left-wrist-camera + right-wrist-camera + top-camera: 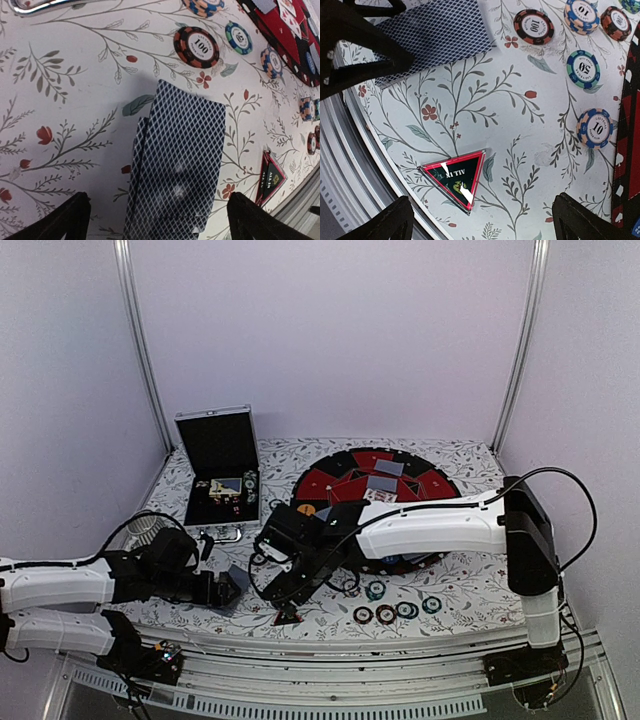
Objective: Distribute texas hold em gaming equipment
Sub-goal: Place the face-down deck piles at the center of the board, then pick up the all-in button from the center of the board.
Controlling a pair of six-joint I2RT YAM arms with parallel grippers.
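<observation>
1. Silver trim is being shown around the black case in the top view. It is standing open at the back left of the flowered cloth, and the small items in its tray are too small to be named. Grey-backed cards are lying on the round mat, whose near edge is being covered by the right arm. Both grippers are being seen only as dark shapes, so their jaws cannot be read here.
2. Through the left wrist camera, the left gripper is being shown with its jaws spread wide, pinching nothing. A card stack is lying flat on the cloth between the fingers, its near end being cut off by the frame. A "100" chip is lying beyond it.
3. Through the right wrist camera, the right gripper is being shown with its jaws spread and empty. The red-edged triangle, lettered "ALL IN", is lying flat near the table edge, untouched. One corner of the card stack is being hidden by a dark finger.
</observation>
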